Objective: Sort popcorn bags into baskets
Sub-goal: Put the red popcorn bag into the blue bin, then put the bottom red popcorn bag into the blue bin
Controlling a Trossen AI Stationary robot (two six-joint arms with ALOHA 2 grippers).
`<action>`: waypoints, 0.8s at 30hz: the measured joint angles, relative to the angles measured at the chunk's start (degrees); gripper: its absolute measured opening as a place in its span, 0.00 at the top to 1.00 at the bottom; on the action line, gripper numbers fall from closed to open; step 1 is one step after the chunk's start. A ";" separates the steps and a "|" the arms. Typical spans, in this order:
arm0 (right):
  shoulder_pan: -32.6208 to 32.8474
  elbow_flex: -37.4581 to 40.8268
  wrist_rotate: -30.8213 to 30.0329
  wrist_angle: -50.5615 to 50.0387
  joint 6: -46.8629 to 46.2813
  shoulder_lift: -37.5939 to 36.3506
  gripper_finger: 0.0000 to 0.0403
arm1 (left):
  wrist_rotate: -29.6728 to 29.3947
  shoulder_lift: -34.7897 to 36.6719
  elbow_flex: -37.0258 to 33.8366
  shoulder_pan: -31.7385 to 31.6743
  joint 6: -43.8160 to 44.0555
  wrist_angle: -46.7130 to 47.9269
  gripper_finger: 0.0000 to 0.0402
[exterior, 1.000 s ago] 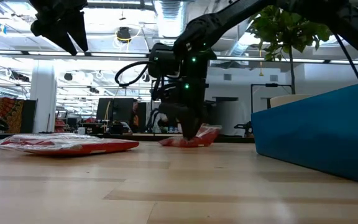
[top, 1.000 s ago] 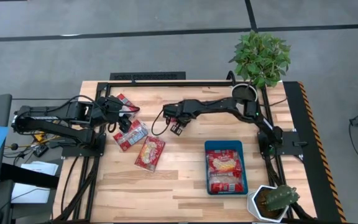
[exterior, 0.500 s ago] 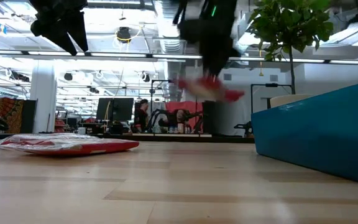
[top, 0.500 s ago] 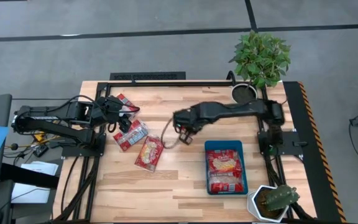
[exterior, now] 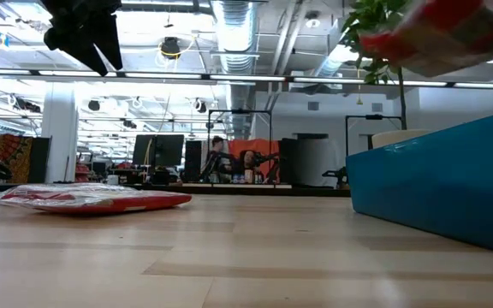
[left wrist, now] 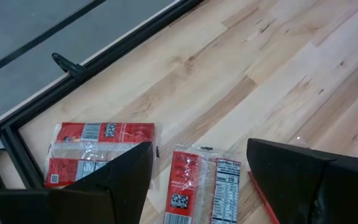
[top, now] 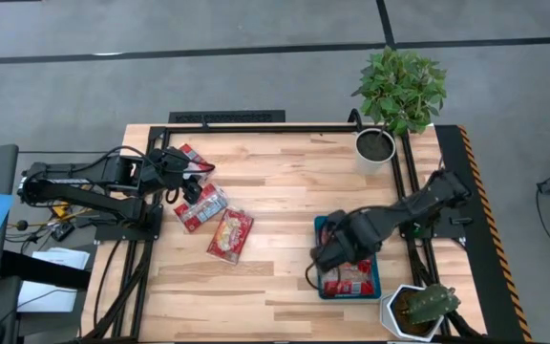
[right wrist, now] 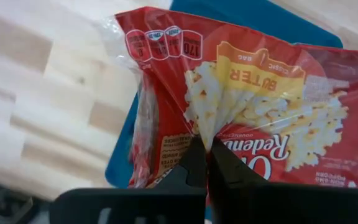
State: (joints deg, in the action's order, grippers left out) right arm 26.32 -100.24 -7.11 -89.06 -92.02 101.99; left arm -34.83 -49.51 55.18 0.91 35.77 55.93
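**Right arm over tray, bag pinched**

Right gripper (right wrist: 205, 163) clamped on a popcorn bag (right wrist: 241, 106), hanging above the blue tray (top: 321, 225) for a clean drop. Left gripper (left wrist: 197, 180) spread wide, parked over loose bags (top: 230, 234) near the table's left edge

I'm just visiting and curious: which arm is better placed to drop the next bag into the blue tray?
The right. Its tool is shut on a bag right above the tray. The left tool hangs open over the loose bags at the far side, holding nothing.
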 joint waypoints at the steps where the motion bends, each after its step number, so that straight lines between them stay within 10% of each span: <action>1: 0.43 0.43 -0.12 0.52 -2.30 0.60 0.98 | 0.00 -0.01 0.00 -0.01 -0.21 0.02 0.38; 24: -5.60 2.80 0.67 2.57 0.72 11.70 0.63 | 1.16 0.01 0.00 0.01 -3.04 -0.09 0.38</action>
State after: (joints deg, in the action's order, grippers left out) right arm 20.72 -97.44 -6.43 -86.49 -91.30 113.69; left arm -33.67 -49.50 55.18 0.93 32.74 55.83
